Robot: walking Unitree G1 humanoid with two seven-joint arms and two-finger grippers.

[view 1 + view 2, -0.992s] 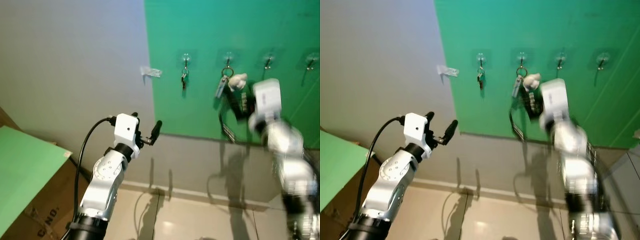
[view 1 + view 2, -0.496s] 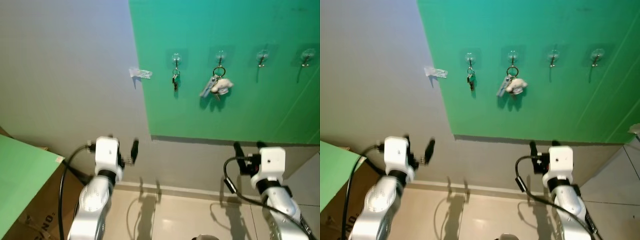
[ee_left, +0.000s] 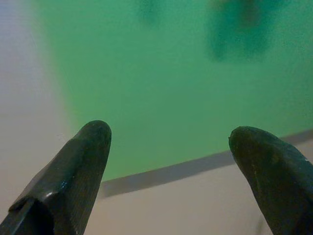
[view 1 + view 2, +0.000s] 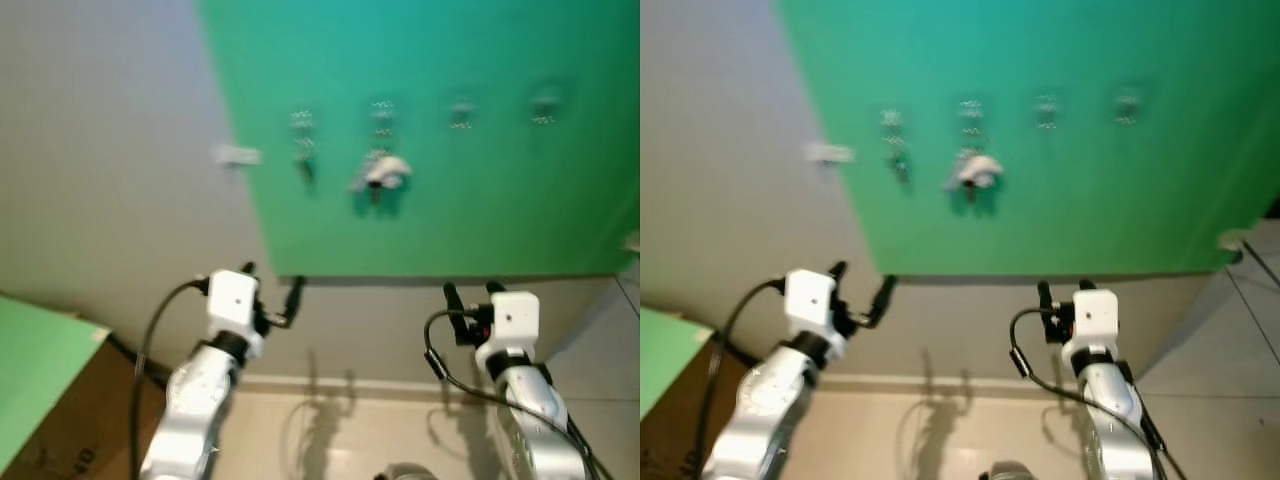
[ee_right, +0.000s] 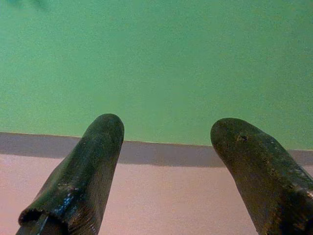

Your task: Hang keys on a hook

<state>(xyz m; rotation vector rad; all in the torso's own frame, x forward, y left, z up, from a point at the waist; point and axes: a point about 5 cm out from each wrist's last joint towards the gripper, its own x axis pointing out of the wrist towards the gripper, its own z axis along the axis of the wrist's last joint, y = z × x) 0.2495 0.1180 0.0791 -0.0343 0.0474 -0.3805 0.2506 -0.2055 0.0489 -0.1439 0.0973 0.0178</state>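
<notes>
1. The large green wall panel (image 4: 430, 190) stands in front of both grippers and reaches far above them; below its lower edge runs a pale grey strip of wall (image 4: 380, 320). In the head views the whole scene is blurred.
2. The grey painted wall (image 4: 100, 150) lies to the outer side of the left gripper, and a green flat board on a brown cardboard box (image 4: 35, 375) is low on that same side.
3. The left gripper (image 4: 270, 290), with two long black fingers on a silver arm, is held up before the lower edge of the green panel. Its fingers are spread apart and hold nothing.
4. The right gripper (image 4: 468, 292) is at about the same height, well apart from the left one. It is also released, with a wide gap between the fingers and nothing in it.
5. Both wrist views show clearly the gap between the fingers, with green panel and grey strip behind. The head views show this less clearly, but they show the hooks and the keys, which the wrist views give at most as dark blurs.
6. The row of four small metal hooks (image 4: 460, 112) is high on the panel, well above both grippers.
7. The bunch of keys with a pale fluffy charm (image 4: 378, 174) hangs from the second hook from the left, above and between the grippers. It is a whitish, blurred lump; single keys I cannot make out.
8. A smaller dark key (image 4: 304, 160) hangs from the first hook, above the left gripper.
</notes>
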